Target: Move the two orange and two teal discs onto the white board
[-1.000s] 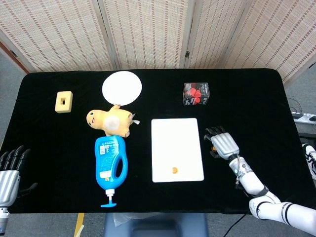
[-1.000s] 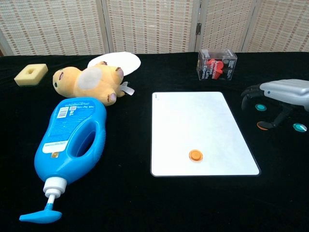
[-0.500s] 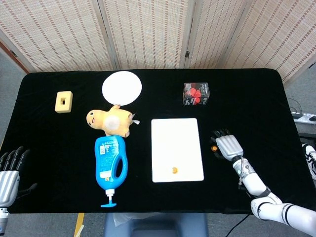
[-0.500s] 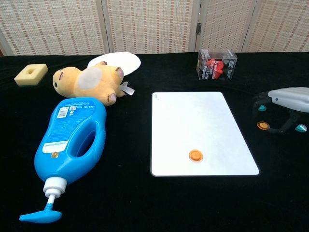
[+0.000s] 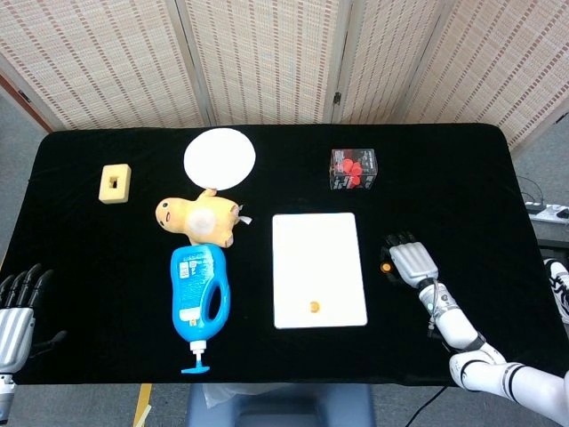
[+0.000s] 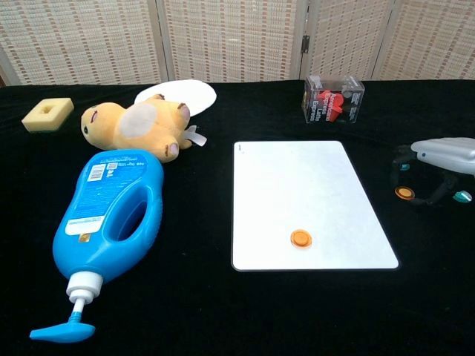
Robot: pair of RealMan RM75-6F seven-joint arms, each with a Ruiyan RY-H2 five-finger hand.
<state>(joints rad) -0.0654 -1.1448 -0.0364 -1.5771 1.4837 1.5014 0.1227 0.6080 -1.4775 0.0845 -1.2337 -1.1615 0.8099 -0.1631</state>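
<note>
On the black desk (image 6: 200, 304), one orange disc (image 6: 300, 238) lies on the near part of the white board (image 6: 308, 178). The right hand (image 6: 445, 156) hovers palm-down just right of the board, fingers (image 6: 401, 155) curved down and apart, holding nothing. A second orange disc (image 6: 404, 193) lies on the desk under the hand, between fingers and thumb. One teal disc (image 6: 404, 166) shows beneath the fingertips, another teal disc (image 6: 463, 196) under the wrist side.

Since a second ago the right hand has drawn back rightward, away from the board; the discs have not moved.

The left hand (image 5: 16, 311) hovers at the near left desk edge, fingers spread, empty. Left of the board lie a blue pump bottle (image 6: 107, 219), then a yellow plush toy (image 6: 137, 126), a white plate (image 6: 189, 93) and a yellow sponge block (image 6: 47, 113). A clear box with red pieces (image 6: 333, 99) stands beyond the board.
</note>
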